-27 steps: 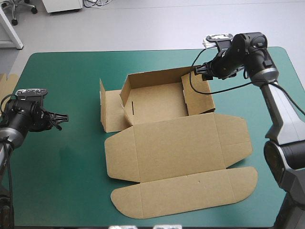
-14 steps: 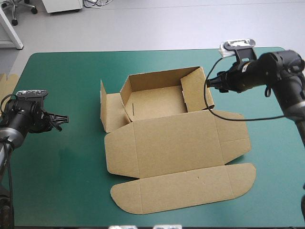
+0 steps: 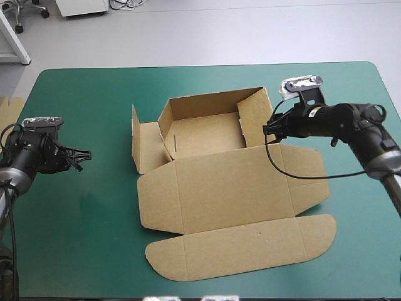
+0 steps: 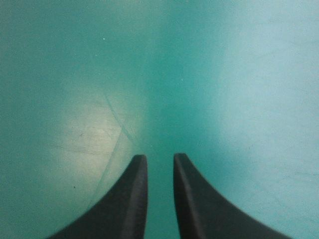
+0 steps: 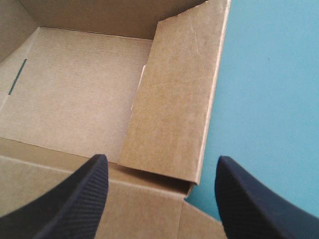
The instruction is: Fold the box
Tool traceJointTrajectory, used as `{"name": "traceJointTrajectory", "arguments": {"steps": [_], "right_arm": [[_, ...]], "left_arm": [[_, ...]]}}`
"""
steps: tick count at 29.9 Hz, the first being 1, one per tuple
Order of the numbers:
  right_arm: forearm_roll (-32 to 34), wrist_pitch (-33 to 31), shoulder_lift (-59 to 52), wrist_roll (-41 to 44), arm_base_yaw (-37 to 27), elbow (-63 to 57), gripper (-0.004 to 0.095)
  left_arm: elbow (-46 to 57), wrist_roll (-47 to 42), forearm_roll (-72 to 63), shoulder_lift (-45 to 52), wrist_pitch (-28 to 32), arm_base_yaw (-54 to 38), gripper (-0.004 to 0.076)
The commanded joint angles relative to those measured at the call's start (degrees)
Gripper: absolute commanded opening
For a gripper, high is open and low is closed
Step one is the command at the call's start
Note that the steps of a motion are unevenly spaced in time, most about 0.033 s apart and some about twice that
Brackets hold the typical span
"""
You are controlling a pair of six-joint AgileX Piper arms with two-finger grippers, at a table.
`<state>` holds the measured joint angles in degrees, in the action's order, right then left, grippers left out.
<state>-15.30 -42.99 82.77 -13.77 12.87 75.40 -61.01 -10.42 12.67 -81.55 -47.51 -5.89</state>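
The brown box (image 3: pixel 207 135) lies mid-table as an open tray, back and side walls raised. Its lid (image 3: pixel 232 188) lies flat toward the front, and a side flap (image 3: pixel 143 147) stands loose at the left. My right gripper (image 3: pixel 270 127) is open just outside the tray's right wall (image 3: pixel 255 119), near that wall's front corner. In the right wrist view the right gripper (image 5: pixel 162 162) spans the right wall (image 5: pixel 174 99), which stands ahead of the fingers, touching neither. My left gripper (image 3: pixel 81 153) hovers far left of the box. The left wrist view shows the left gripper (image 4: pixel 159 162) shut over bare teal-green cover.
An edge of more brown board (image 3: pixel 9 106) shows at the table's left edge. Teal-green cover (image 3: pixel 88 226) lies open at the front left and to the right of the lid (image 3: pixel 363 238).
My right gripper swung out from the tray's back right corner, then came down and forward to the right wall. The left arm and the box stayed put.
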Motion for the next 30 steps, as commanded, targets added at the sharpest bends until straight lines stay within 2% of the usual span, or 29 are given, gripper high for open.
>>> {"name": "traceJointTrajectory", "arguments": {"steps": [1, 4, 8, 10, 19, 23, 28, 30], "right_arm": [[-0.51, 1.41, 3.89, -0.69, -0.17, 5.71, 0.0594], [2.10, -3.58, 9.55, 2.57, -0.17, 11.87, 0.0594], [5.29, -11.34, 17.08, 4.99, -0.17, 20.35, 0.0544], [5.30, -12.98, 19.46, 4.99, -0.17, 23.50, 0.0530], [8.72, -19.06, 28.32, 7.88, -0.17, 34.82, 0.0530], [9.35, -19.24, 30.35, 8.68, 1.28, 36.06, 0.0505], [14.56, -19.35, 32.95, 10.44, 4.36, 36.06, 0.0437], [16.01, -18.82, 33.20, 11.80, 4.47, 36.06, 0.0363]], "left_arm": [[-1.51, 0.05, 0.06, 1.85, 1.85, 0.17, 0.0135], [-1.51, 0.05, 0.06, 1.85, 1.85, 0.17, 0.0135], [-1.51, 0.13, -0.02, 1.85, 1.85, 0.17, 0.0135], [-1.51, 0.13, -0.02, 1.85, 1.85, 0.17, 0.0135], [-1.51, 0.13, -0.02, 1.85, 2.30, 0.17, 0.0135], [-1.29, 0.13, -0.02, 1.85, 2.99, 0.17, 0.0135], [-1.29, 0.17, -0.02, 1.85, 2.94, 0.17, 0.0135], [-1.29, 0.41, -0.02, 1.85, 2.64, 0.17, 0.0135]]}}
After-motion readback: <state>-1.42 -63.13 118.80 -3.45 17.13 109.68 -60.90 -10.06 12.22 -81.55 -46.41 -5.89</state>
